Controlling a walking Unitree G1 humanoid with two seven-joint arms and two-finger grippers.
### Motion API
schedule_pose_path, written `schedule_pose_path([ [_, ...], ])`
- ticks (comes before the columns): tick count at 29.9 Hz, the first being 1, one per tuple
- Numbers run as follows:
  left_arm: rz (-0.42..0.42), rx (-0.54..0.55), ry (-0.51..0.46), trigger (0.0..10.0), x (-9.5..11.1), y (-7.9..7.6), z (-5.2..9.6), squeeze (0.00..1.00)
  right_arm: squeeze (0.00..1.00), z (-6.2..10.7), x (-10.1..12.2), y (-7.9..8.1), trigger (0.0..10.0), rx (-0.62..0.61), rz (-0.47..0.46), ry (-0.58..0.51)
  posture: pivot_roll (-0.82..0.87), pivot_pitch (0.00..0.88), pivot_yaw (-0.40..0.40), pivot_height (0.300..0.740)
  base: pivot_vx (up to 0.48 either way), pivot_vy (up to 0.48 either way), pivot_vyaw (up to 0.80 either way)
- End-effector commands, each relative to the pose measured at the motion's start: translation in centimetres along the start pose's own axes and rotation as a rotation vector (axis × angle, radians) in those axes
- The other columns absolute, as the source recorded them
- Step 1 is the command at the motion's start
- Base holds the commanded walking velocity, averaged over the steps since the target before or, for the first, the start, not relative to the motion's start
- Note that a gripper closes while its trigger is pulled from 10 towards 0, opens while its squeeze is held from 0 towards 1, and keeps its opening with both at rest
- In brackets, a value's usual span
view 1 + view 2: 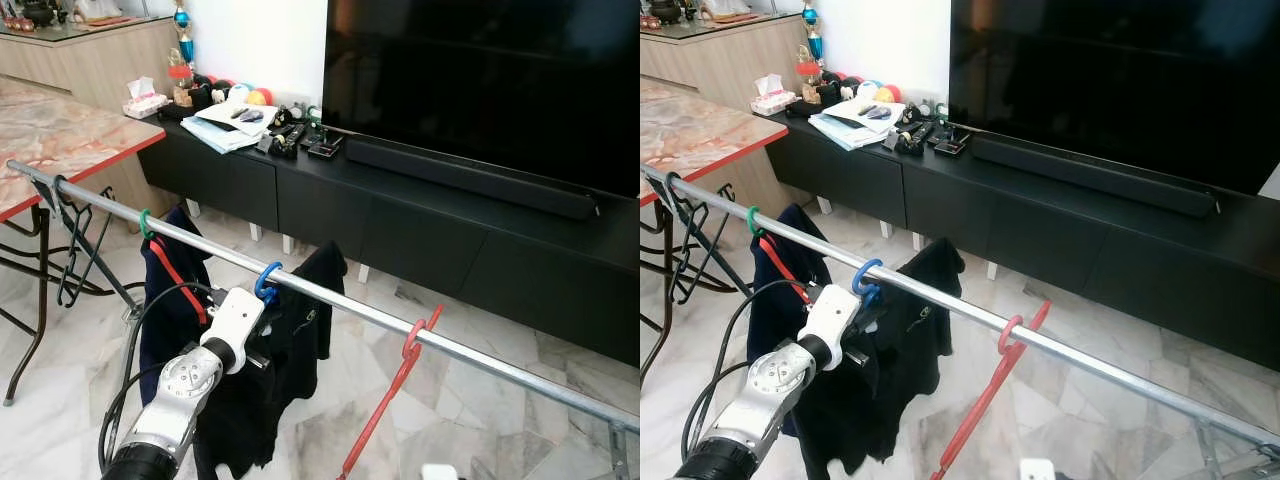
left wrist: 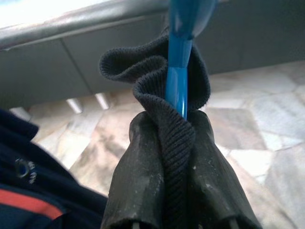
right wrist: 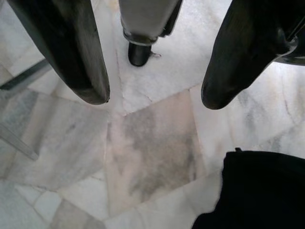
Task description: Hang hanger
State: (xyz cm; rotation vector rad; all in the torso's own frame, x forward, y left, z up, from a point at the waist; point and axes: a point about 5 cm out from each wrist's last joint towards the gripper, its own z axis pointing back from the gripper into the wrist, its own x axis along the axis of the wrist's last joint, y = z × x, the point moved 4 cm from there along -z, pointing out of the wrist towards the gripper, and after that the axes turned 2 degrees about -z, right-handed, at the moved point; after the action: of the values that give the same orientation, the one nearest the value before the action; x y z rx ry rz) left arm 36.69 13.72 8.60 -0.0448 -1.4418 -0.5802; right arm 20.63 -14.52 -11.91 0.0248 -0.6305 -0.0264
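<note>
While the silver left arm reaches up from lower left of frame, the left gripper (image 2: 178, 126) pinches the ribbed black collar of a black garment (image 1: 285, 350) w/ the blue plastic hanger (image 1: 266, 281) neck between its fingers (image 2: 143, 176), pressed together on both. Hanger's hook sits over the long silver metal rail (image 1: 480, 357), which runs diagonally from mid-left to lower right; garment hangs below it, centre-left. Right gripper (image 3: 155, 95) hangs low over pale marble floor tiles (image 3: 147, 152), fingers spread apart, nothing between them. On same rail: red plastic hanger (image 1: 395, 395) right of centre, bare; green hook w/ dark navy garment (image 1: 165, 300) & red strap left of the blue one; black wire hangers (image 1: 72, 240) at far left end. Behind, mid-frame, low black TV cabinet (image 1: 400, 215) w/ black soundbar (image 1: 470, 178) & big dark TV screen (image 1: 480, 80), upper right. Papers (image 1: 225, 125) & small clutter top centre-left. Marble-top table w/ red edge (image 1: 60, 135) at upper left.
</note>
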Motion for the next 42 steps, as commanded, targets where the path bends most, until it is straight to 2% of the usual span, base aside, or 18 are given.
schedule_pose_path([
  [1, -0.031, 0.031, -0.009, 10.0, 0.7, 0.8, -0.5, 0.0, 0.0, 0.0, 0.0, -0.1, 10.0, -0.011, -0.001, 0.008, 0.02, 0.019, 0.004, 0.74, 0.0, 0.0, 0.0],
  [3, -0.026, 0.042, 0.002, 10.0, 0.6, 1.0, -0.7, 0.0, 0.0, 0.0, 0.2, -0.3, 10.0, -0.012, -0.001, 0.005, 0.02, 0.019, 0.005, 0.74, 0.0, 0.0, 0.0],
  [5, -0.026, 0.06, 0.014, 10.0, 0.7, 1.3, -1.0, 0.0, 0.0, 0.1, -0.3, -1.5, 10.0, -0.021, -0.006, 0.004, 0.02, 0.02, 0.005, 0.74, 0.0, 0.0, 0.0],
  [9, 0.008, 0.089, 0.027, 10.0, 0.7, 1.6, -1.4, 0.0, 0.0, 0.3, -0.6, -2.4, 10.0, -0.03, -0.01, 0.005, 0.02, 0.019, 0.005, 0.74, 0.0, 0.0, 0.0],
  [14, -0.046, 0.06, 0.105, 10.0, -0.6, 1.0, -1.6, 0.0, 0.0, 1.2, -1.7, -6.6, 10.0, -0.062, -0.019, 0.014, 0.02, 0.018, 0.006, 0.74, 0.0, 0.0, 0.0],
  [16, -0.065, 0.043, 0.127, 10.0, -1.1, 0.6, -1.5, 0.0, 0.0, 1.6, -2.1, -7.8, 10.0, -0.07, -0.021, 0.021, 0.02, 0.018, 0.006, 0.74, 0.0, 0.0, 0.0],
  [18, -0.075, 0.037, 0.135, 10.0, -1.3, 0.5, -1.5, 0.0, 0.0, 1.7, -2.3, -8.2, 10.0, -0.073, -0.022, 0.023, 0.02, 0.018, 0.006, 0.74, 0.0, 0.0, 0.0],
  [19, -0.099, 0.01, 0.168, 10.0, -2.1, 0.0, -1.3, 0.0, 0.0, 1.9, -2.7, -8.7, 10.0, -0.079, -0.023, 0.037, 0.03, 0.019, 0.004, 0.74, 0.0, 0.0, 0.0],
  [22, -0.1, -0.007, 0.18, 10.0, -2.5, -0.4, -1.2, 0.0, 0.0, 1.8, -2.9, -8.0, 10.0, -0.074, -0.022, 0.047, 0.03, 0.019, 0.004, 0.74, 0.0, 0.0, 0.0],
  [25, -0.087, -0.038, 0.166, 10.0, -2.5, -0.9, -1.0, 0.0, 0.0, 1.4, -3.0, -6.1, 10.0, -0.059, -0.02, 0.054, 0.03, 0.021, 0.005, 0.74, 0.0, 0.0, 0.0],
  [30, -0.073, 0.0, 0.146, 10.0, -2.3, -0.3, -0.8, 0.0, 0.0, 1.1, -3.1, -4.5, 10.0, -0.043, -0.018, 0.058, 0.03, 0.025, 0.008, 0.74, 0.0, 0.0, 0.0],
  [31, -0.063, 0.008, 0.14, 10.0, -2.1, -0.1, -0.9, 0.73, 0.0, 1.0, -3.1, -4.2, 10.0, -0.041, -0.018, 0.059, 0.03, 0.025, 0.008, 0.74, 0.0, 0.0, 0.0],
  [32, -0.03, 0.034, 0.127, 10.0, -1.9, 0.1, -0.9, 1.0, 0.0, 1.0, -3.1, -3.6, 10.0, -0.036, -0.016, 0.059, 0.03, 0.024, 0.007, 0.74, 0.0, 0.0, 0.0],
  [36, -0.006, 0.052, 0.117, 10.0, -1.8, 0.3, -0.9, 1.0, 0.0, 0.9, -3.1, -3.2, 10.0, -0.033, -0.014, 0.06, 0.03, 0.023, 0.006, 0.74, 0.0, 0.0, 0.0],
  [38, 0.039, 0.071, 0.094, 10.0, -1.5, 0.3, -0.9, 1.0, 0.0, 0.9, -3.2, -2.9, 10.0, -0.032, -0.012, 0.06, 0.03, 0.022, 0.003, 0.74, 0.0, 0.0, 0.0],
  [42, 0.076, 0.088, 0.066, 10.0, -1.1, 0.4, -0.9, 0.99, 0.0, 0.9, -3.2, -3.0, 10.0, -0.034, -0.009, 0.057, 0.03, 0.022, 0.001, 0.74, 0.0, 0.0, 0.0],
])
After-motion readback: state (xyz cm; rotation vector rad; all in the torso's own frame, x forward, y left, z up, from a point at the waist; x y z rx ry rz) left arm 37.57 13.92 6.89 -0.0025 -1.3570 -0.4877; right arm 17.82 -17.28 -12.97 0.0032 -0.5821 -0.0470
